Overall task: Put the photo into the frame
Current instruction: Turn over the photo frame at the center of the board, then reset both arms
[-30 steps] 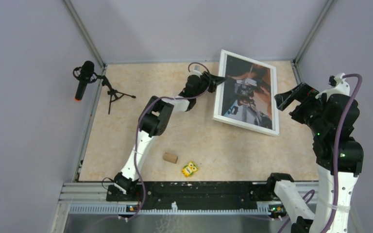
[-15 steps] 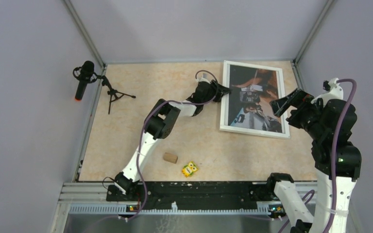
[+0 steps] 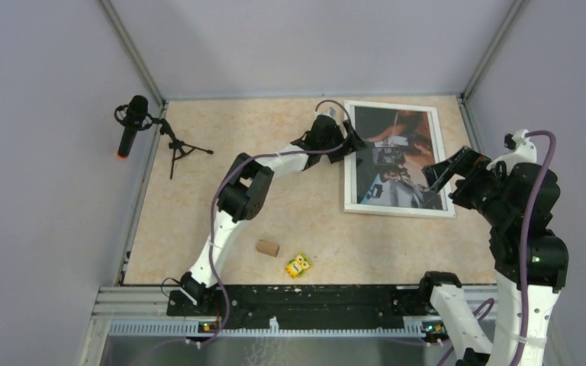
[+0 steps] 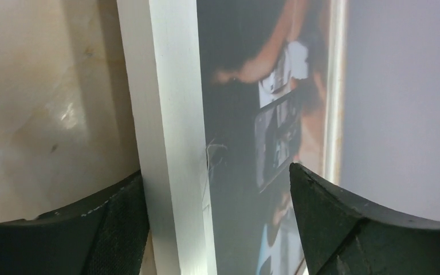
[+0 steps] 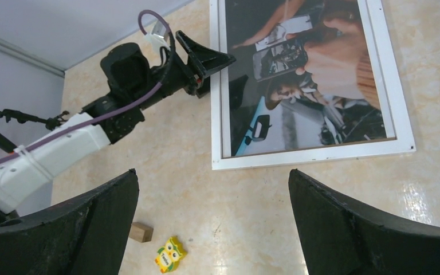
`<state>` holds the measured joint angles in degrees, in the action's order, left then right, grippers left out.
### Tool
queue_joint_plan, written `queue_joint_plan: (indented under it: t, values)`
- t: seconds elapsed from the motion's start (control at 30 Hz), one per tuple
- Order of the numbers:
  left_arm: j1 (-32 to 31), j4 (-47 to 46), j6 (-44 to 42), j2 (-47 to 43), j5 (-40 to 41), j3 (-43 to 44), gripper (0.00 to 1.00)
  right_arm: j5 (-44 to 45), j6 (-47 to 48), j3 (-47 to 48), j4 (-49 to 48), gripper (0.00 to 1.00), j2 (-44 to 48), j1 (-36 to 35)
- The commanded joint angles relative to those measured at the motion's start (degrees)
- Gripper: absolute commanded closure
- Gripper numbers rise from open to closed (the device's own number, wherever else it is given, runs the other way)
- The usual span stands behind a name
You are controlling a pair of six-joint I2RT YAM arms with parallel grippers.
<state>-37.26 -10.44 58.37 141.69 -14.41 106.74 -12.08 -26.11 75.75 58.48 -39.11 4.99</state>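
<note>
Your frame point(image 3: 397, 211), photo point(image 3: 397, 164) inside, has dropped flat onto the worktop point(image 3: 275, 206) beneath the spread left tool point(image 3: 353, 142); right tool point(image 3: 444, 169) gapes empty.

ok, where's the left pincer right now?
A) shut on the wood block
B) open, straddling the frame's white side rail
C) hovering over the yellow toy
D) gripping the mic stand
B: the left wrist view shows the frame's white rail running between the open jaws of the left pincer, with nothing clamped. The wood block and yellow toy lie apart from it, toward the near edge.
</note>
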Motion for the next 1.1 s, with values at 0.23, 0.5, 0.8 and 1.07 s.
queue_joint_plan:
  t: [0.23,0.5,0.8,1.07]
  values:
    - [-0.6,28.1,-23.1,-22.4,16.3,-4.2,0.08,2.9,5.5,5.0,3.5,0.01,-1.2,-0.2]
    - [-1.4,29.2,-35.1,-46.7,9.4,-13.8,0.09,1.0,7.7,8.3,3.6,0.01,-1.2,-0.2]
    - [-1.3,29.0,-40.7,-82.0,6.8,-25.7,0.04,-2.1,7.6,11.8,1.3,0.01,1.3,-0.2]
    - [-1.4,31.5,-41.7,-93.3,7.3,-22.7,0.01,-1.5,6.2,12.6,0.5,0.01,2.7,-0.2]
